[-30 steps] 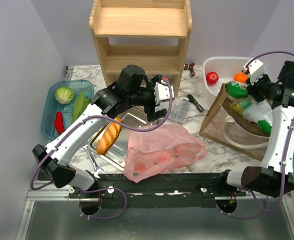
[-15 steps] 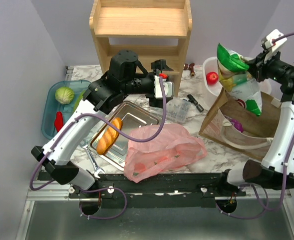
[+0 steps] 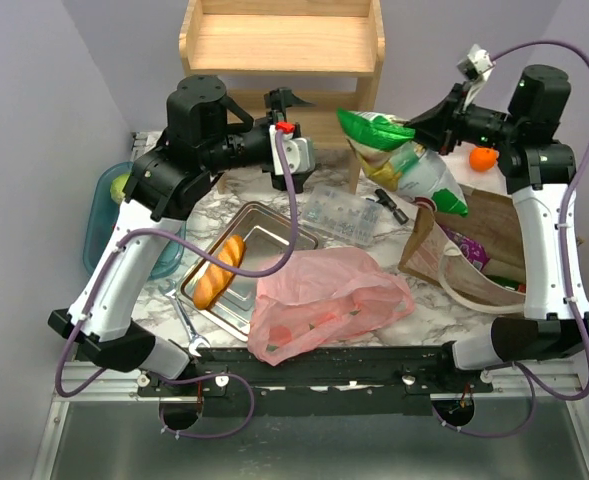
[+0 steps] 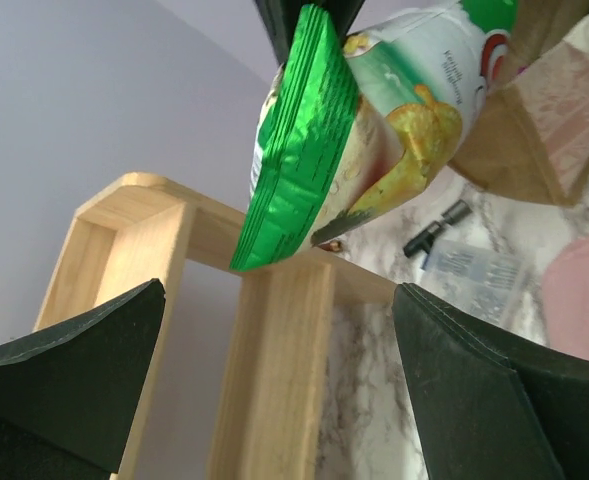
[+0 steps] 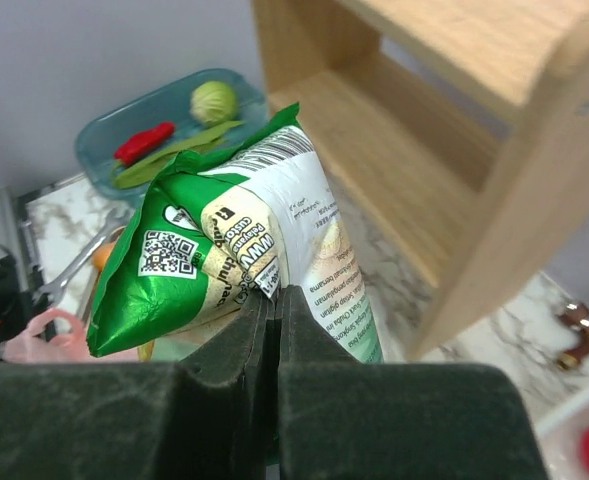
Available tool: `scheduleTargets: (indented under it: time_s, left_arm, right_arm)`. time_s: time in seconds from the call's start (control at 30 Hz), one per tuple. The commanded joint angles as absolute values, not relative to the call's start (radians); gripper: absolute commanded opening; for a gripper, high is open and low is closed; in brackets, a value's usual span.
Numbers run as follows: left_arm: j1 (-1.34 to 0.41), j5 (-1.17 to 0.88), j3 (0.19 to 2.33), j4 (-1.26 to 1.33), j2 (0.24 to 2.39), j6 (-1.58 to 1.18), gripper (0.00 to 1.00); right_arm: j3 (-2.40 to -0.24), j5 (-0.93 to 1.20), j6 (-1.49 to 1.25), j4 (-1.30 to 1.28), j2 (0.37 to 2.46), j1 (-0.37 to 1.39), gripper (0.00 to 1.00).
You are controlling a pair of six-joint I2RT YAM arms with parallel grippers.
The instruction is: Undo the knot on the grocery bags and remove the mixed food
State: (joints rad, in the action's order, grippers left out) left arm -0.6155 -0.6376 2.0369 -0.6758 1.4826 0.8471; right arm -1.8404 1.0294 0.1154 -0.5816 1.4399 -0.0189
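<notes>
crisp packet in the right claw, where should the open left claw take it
Grip the crisp packet by the lower part of its flat green sealed edge, from the left claw side: that thin seam faces it edge-on and hangs free, while the right claw pinches the top.

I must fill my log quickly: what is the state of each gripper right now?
Left gripper: open, holding nothing.
Right gripper: shut on the green and white foil crisp packet, held in the air.

Marble table (image 3: 426,303): tray (image 3: 270,244), pink bag (image 3: 326,300)
</notes>
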Motion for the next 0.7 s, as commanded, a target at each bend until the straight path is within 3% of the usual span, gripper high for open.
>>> scheduleTargets:
  time_s: [0.0, 0.2, 0.67]
  left_arm:
    - [-0.612, -0.739, 2.006, -0.85, 1.402, 0.844, 0.99]
    - [-0.637, -0.771, 1.968, -0.989, 1.402, 0.814, 0.99]
    - [-0.733, -0.566, 1.648, -0.833, 1.373, 0.798, 0.99]
  right_arm:
    - [-1.823, 1.044, 0.212, -0.681, 1.443, 0.102, 0.0]
    - [-1.801, 0.972, 0.371, -0.82, 1.457, 0.258, 0.01]
    - [-1.74, 0.881, 0.407, -0.832, 1.44, 0.482, 0.01]
